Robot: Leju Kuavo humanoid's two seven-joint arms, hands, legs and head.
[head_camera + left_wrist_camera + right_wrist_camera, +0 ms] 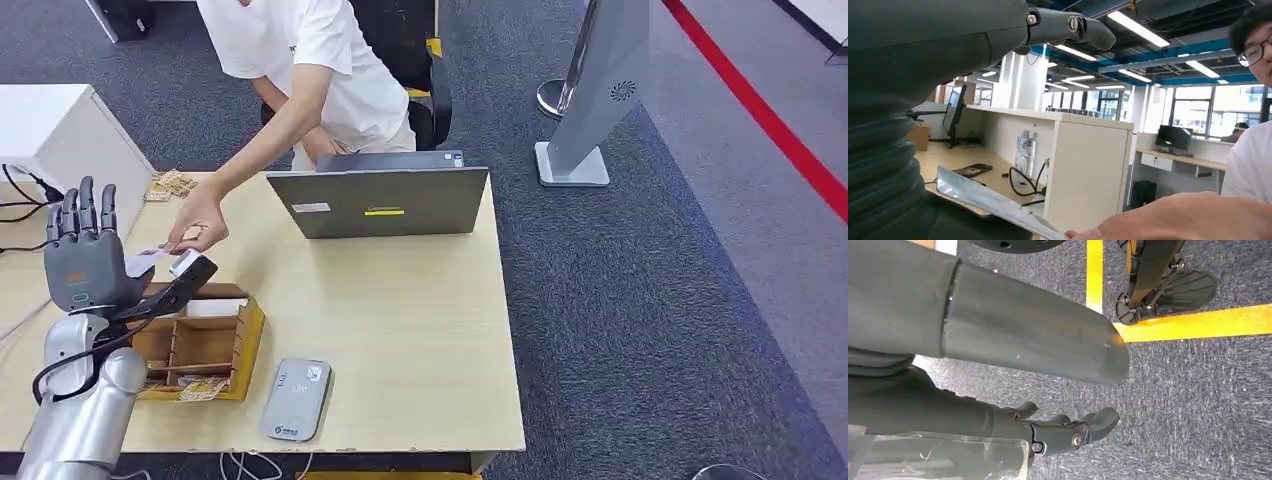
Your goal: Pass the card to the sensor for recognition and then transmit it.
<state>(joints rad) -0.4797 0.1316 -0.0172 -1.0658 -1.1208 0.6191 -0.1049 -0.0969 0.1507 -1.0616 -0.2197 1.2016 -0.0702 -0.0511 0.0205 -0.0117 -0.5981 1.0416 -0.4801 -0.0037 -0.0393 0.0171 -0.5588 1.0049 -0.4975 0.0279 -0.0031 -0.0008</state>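
Card [152, 256] held out to open left hand [85, 255] above wooden organizer [245, 340], person's hand [197, 226] holding its far end. Handover step, judging: close left hand on card while person holds it. Sensor [297, 399] near table edge. Right hand [1063, 432] hangs, fingers loosely apart, holding nothing.

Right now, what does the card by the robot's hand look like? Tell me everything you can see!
The card is thin, flat and pale, with a glossy face in the left wrist view. The robot's left hand is open by one end, raised above the wooden box on the table. A person's hand reaches in and holds the other end. Its print is too small to read.
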